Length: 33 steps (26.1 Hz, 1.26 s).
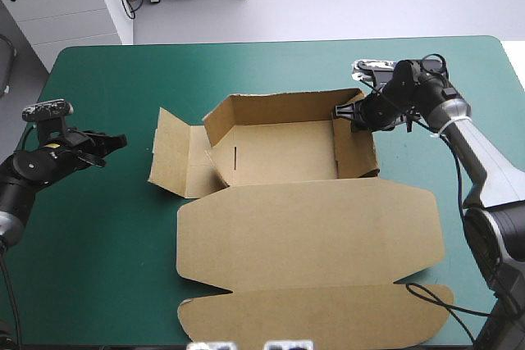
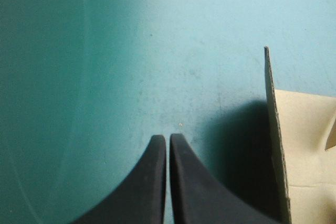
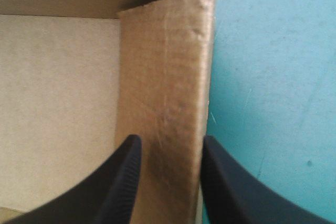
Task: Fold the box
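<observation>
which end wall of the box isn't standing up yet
the left wall, splayed outward; the right wall stands upright, between the right gripper's open fingers

Brown box (image 1: 312,227) on teal-green table (image 1: 107,243)

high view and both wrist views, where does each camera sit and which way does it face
High view: above and behind the robot, looking forward and down at the table and box; both arms show, left gripper, right gripper.
Left wrist view: above that wrist, looking along its shut fingers at the teal-green cover, the box's left flap ahead.
Right wrist view: above that wrist, looking along its fingers open around the box's right wall.
Shared: all three show the box.
</observation>
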Tool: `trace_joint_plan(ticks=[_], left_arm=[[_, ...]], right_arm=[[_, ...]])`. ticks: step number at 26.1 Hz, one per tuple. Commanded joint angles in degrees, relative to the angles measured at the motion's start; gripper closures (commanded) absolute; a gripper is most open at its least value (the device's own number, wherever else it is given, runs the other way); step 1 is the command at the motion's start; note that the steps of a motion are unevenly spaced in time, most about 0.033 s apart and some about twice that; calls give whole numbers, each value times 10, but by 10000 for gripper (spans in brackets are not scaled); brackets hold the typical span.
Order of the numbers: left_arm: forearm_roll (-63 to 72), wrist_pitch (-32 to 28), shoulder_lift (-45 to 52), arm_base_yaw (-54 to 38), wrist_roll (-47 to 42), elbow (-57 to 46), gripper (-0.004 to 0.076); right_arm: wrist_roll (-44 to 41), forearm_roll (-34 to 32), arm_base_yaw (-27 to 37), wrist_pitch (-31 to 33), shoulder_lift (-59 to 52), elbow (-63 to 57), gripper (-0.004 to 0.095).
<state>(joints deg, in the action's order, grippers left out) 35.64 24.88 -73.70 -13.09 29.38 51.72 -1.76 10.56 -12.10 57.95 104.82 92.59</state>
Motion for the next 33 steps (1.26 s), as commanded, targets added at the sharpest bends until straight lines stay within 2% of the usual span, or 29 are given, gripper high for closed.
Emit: trace_joint_plan(ticks=[1,3,5,14,25,26,28,29,30,31,33], left_arm=[[15,-28,15,-1,1,17,718],[15,-28,15,-1,1,17,718],[18,-28,15,-1,1,17,718],[21,-27,15,-1,1,17,718],[21,-30,14,-1,1,17,718],[21,-30,12,-1,1,17,718],[21,-28,3,-1,1,17,718],[23,-28,-6,-1,0,17,718],[29,-27,-9,-1,-1,17,718],[42,-21,-19,-1,-1,17,718],[49,-15,-26,-1,-1,17,718]], right_arm=[[-3,21,0,33,-28,49,320],[-12,24,0,81,-28,69,243],[-14,22,0,139,-28,87,234],[-9,-3,0,135,-32,62,233],[-5,2,0,135,-5,13,256],[-3,3,0,135,1,13,289],[0,3,0,135,13,13,455],[25,6,0,135,16,13,630],[39,9,0,135,16,13,736],[44,9,0,135,16,14,930],[53,20,0,136,16,14,926]])
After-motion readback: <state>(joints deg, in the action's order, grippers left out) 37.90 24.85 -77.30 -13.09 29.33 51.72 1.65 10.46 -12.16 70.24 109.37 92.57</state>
